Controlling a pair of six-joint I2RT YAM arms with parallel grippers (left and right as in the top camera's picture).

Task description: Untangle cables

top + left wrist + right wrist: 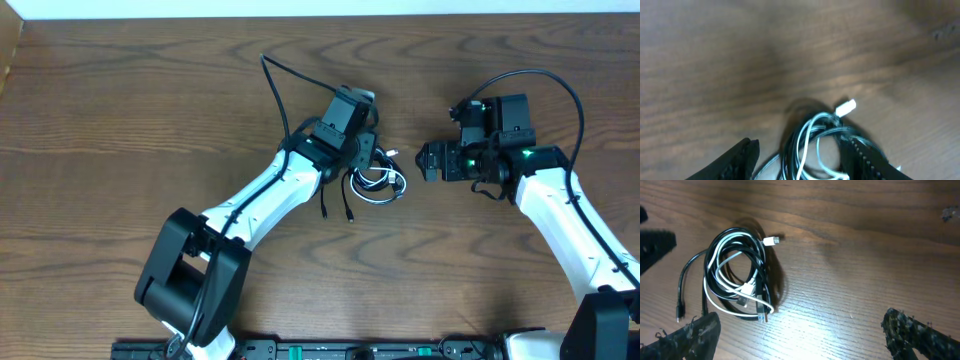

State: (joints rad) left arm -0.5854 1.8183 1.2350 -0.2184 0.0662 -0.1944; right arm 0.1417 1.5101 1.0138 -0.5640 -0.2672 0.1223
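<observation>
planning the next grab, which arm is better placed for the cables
Likely left: the left hand is over the cables, a finger each side; the right hand is open but stands apart.

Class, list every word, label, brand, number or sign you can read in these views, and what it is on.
None is legible.
The cables, the wooden table, the left arm and the right arm show no print.
Marks on the rail at the overhead view's bottom edge are too small to read.
</observation>
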